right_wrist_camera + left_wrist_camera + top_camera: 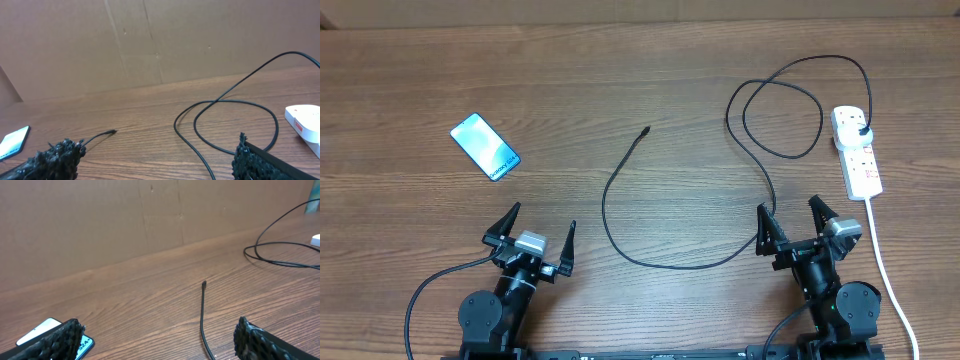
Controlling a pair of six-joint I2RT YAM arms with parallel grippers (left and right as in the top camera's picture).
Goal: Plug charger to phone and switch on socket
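The phone [485,147] lies screen-up and lit blue at the left of the table; its near end shows behind my left finger [37,331], and it appears at the far left of the right wrist view [13,140]. The charger cable [692,262] curves across the middle, loops at the right and ends in a black plug in the socket [857,150]. Its connector tip [646,130] [204,284] [111,132] lies free on the wood. My left gripper [538,230] [159,342] and right gripper [790,215] [156,160] both stand open near the front edge, holding nothing.
A brown cardboard wall [150,40] runs along the table's far side. The socket's white cord [885,270] trails down past the right arm to the front edge. The cable's loop [235,125] lies just ahead of the right gripper.
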